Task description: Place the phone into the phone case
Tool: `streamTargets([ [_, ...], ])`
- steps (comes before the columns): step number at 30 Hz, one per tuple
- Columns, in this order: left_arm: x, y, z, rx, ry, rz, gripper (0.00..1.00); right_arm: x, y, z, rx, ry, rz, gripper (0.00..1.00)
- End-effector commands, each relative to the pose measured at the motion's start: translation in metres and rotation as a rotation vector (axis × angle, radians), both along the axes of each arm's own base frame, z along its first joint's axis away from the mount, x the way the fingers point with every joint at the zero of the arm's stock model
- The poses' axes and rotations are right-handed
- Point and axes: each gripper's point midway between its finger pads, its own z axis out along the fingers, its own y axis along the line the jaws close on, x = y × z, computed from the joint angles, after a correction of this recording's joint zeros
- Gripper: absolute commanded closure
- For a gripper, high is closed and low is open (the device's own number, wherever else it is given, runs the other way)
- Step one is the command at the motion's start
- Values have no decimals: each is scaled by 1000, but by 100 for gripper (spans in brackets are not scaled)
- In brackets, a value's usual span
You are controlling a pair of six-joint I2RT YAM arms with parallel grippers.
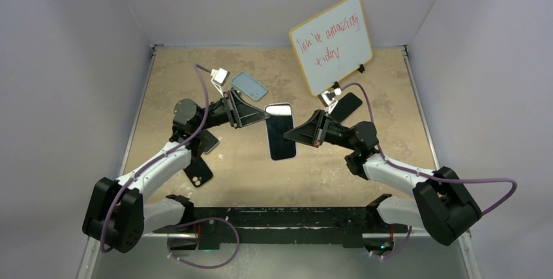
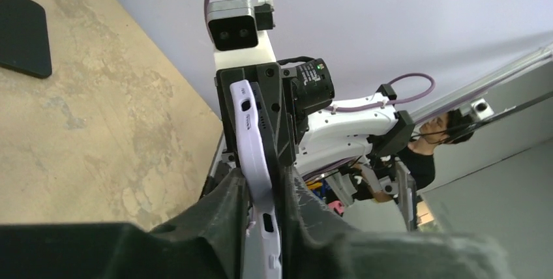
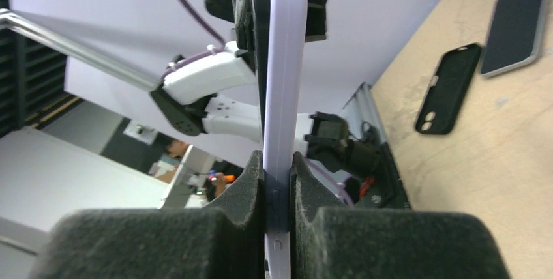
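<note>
Closest to us, in the right wrist view, are the foam pads (image 3: 242,191) of the right gripper (image 3: 278,171). Its jaws are pinched tight on the long edge of the lilac phone case (image 3: 284,64), which stands on edge between them.

From above, the phone (image 1: 281,137) hangs off the surface (image 1: 385,96) at the centre, screen up. The right gripper is at its 3 o'clock side and the left gripper (image 1: 263,115) at its 11 o'clock corner. The left jaws straddle that end narrowly, but we cannot tell whether they press or merely flank it.

We judge the two-sided hold lets one arm brace while the other works the rim over the phone. The phone looks seated in the case, or nearly so.

A blue case (image 1: 250,84) at 11 o'clock, a black case (image 1: 197,171) at 8 o'clock and a dark phone (image 1: 345,106) at 2 o'clock lie flat, well apart (spares, we suppose).

We can read no brand on the phone or the case. The only legible writing is on the whiteboard (image 1: 331,43) at 1 o'clock, in red marker: "You're amazing today".
</note>
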Motion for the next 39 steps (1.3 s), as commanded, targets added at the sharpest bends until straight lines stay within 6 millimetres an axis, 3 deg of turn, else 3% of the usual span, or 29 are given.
streamTargets([
  [1,10,-8,-5,44,-20,9,93,-7,-2,17,12,-108,-7,94],
  [2,10,-11,-15,97,-12,1,100,-5,-2,17,4,-109,-18,92],
  [7,8,-14,-31,211,-33,15,100,0,0,21,-14,-132,-33,67],
  [9,4,-17,-33,221,-14,-26,100,1,0,26,-1,-140,-41,63],
  [11,0,-19,-33,228,3,-67,100,4,0,31,11,-140,-54,71],
  [13,-4,-18,-30,226,16,-84,100,7,-1,36,27,-144,-75,90],
  [14,-5,-18,-28,224,20,-82,95,8,-2,39,39,-148,-90,96],
  [17,-8,-14,-22,233,23,-67,59,9,-6,48,62,-159,-125,100],
  [20,-15,-9,-25,240,29,-56,43,15,-9,56,72,-146,-164,100],
  [23,-27,-6,-31,213,49,-70,37,23,-10,66,84,-158,-212,100],
  [27,-44,-7,-34,144,75,-127,37,32,-10,74,97,-169,-250,100],
  [31,-49,-11,-37,130,89,-144,41,37,-7,69,89,-164,-250,100],
  [37,-42,-13,-60,221,128,-116,68,45,-7,47,43,-141,-293,100],
  [38,-42,-13,-62,230,127,-118,74,47,-8,44,35,-140,-301,100],
  [39,-42,-13,-63,235,127,-118,86,48,-8,41,27,-140,-308,100],
])
